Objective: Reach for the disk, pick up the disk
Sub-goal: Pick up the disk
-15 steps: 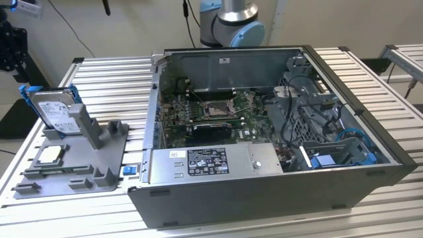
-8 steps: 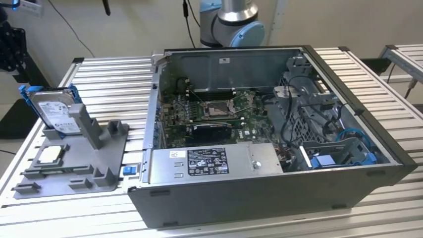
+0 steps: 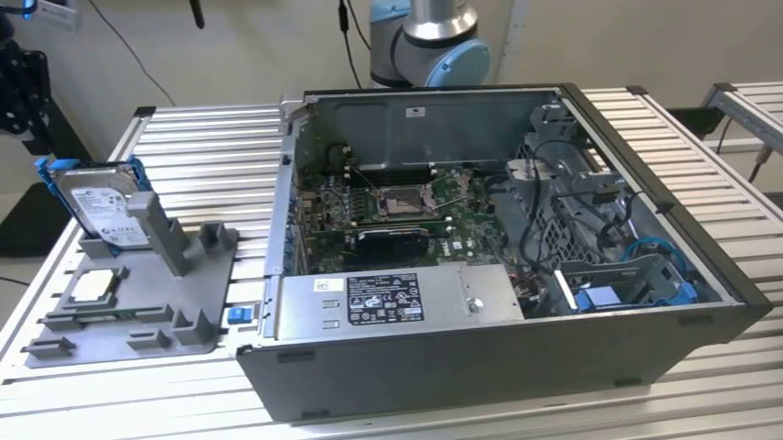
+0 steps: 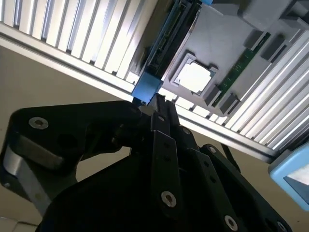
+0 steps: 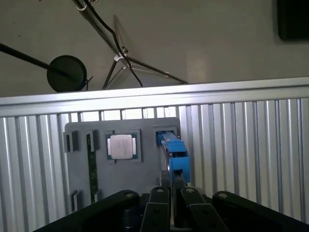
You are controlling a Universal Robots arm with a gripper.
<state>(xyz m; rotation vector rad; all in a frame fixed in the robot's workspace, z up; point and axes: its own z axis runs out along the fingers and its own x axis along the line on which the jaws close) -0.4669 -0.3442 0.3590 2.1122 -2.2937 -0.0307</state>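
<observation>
Blue-framed silver disk (image 3: 104, 211) stands upright in grey fixture (image 3: 183, 298).

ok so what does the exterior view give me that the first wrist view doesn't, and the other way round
Exterior view: the open computer case with its motherboard, and the arm behind it.
First wrist view: the gripper close to the blue edge of the disk, and a dark round stand base on the floor past the table.
Both: the disk standing upright in the grey holder, the square chip beside it, and the slatted table.
</observation>
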